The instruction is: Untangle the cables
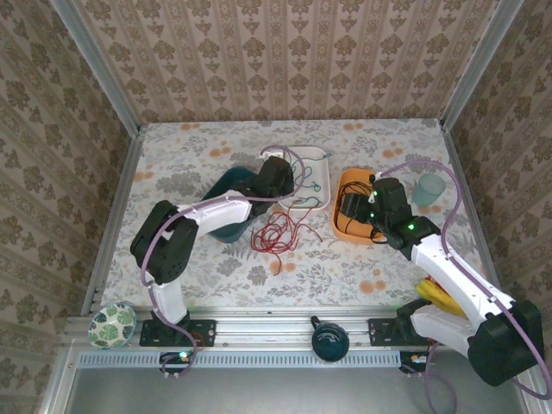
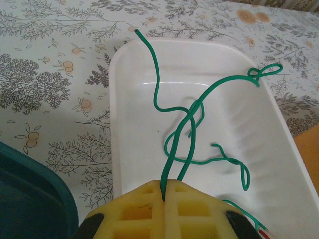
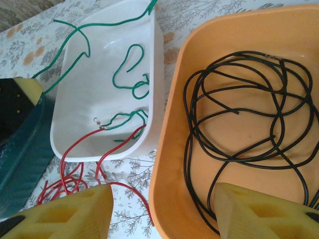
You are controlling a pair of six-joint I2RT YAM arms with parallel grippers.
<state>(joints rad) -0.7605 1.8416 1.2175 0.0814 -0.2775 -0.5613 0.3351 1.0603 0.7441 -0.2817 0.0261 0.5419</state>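
The green cable (image 2: 192, 117) was pinched tight between the yellow fingers (image 2: 134, 209) of the left gripper (image 2: 164, 199). It was held up over the white tray (image 2: 122, 89), and one end was poked out past the rim. The right gripper (image 3: 162, 194) was partly open, with nothing in it, above the near edge of the orange tray (image 3: 167, 149). The black cable (image 3: 234, 119) was coiled inside that orange tray. The red cable (image 3: 75, 172) was piled on the table (image 1: 198, 147) just beside the white tray. One end of it was draped over the rim into the tray.
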